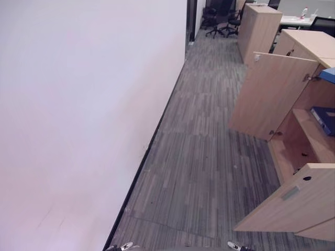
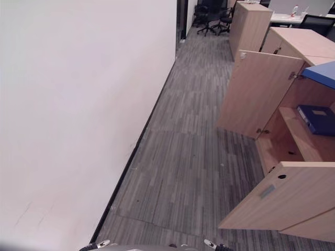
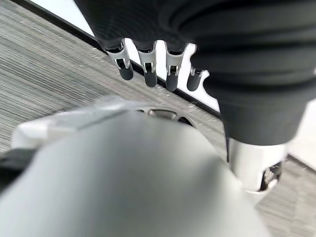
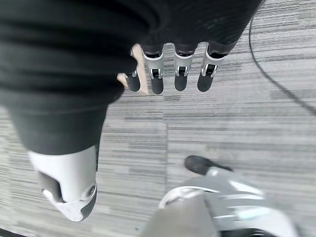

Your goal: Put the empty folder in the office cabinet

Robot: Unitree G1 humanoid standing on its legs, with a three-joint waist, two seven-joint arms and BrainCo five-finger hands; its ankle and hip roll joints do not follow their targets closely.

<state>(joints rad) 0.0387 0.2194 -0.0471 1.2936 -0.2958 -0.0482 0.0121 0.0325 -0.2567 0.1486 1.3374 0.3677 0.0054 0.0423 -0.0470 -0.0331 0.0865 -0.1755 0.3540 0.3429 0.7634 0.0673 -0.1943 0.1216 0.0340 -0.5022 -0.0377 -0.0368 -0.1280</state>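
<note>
The wooden office cabinet (image 2: 293, 137) stands at the right with both doors swung out: the far door (image 2: 259, 94) and the near door (image 2: 282, 196). A dark blue folder (image 2: 318, 119) lies flat on its middle shelf. A lighter blue flat thing (image 2: 320, 73) rests on the cabinet's top at the view's edge. My left hand (image 3: 148, 66) hangs by my side over the carpet, fingers straight, holding nothing. My right hand (image 4: 180, 71) hangs the same way, open and empty.
A long white wall (image 1: 78, 115) with a black skirting runs along the left. A grey carpeted aisle (image 1: 199, 157) lies between wall and cabinet. More wooden cabinets (image 1: 259, 29) and black office chairs (image 1: 217, 18) stand further on.
</note>
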